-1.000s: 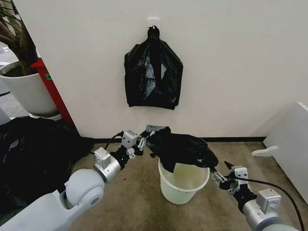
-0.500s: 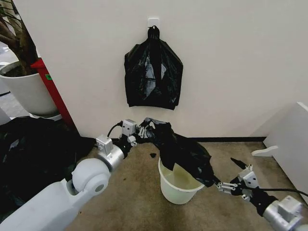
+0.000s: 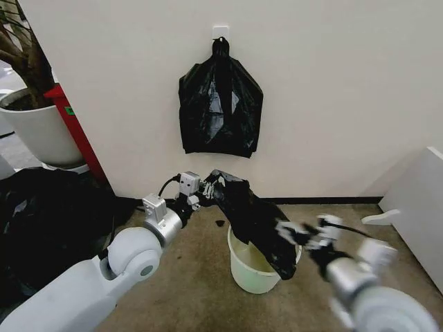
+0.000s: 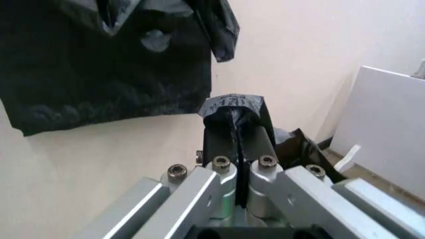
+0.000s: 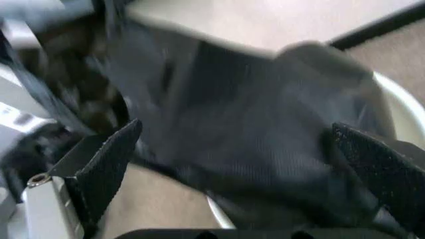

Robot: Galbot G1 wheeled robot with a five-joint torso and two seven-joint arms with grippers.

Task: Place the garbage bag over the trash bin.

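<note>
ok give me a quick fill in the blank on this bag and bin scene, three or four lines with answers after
1. The left gripper is shut on a corner of the ____.
2. The garbage bag drapes across the rim of the cream-white ____.
3. The right gripper has its fingers ____ on either side of the bag.
4. The other black bag hangs from a hook on the ____.

Missing words: garbage bag; trash bin; open; wall

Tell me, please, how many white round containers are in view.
2. The trash bin stands on the floor in front of the robot, under the garbage bag held by the left gripper. The plant pot stands far left. The dark heap could hide more.
</note>
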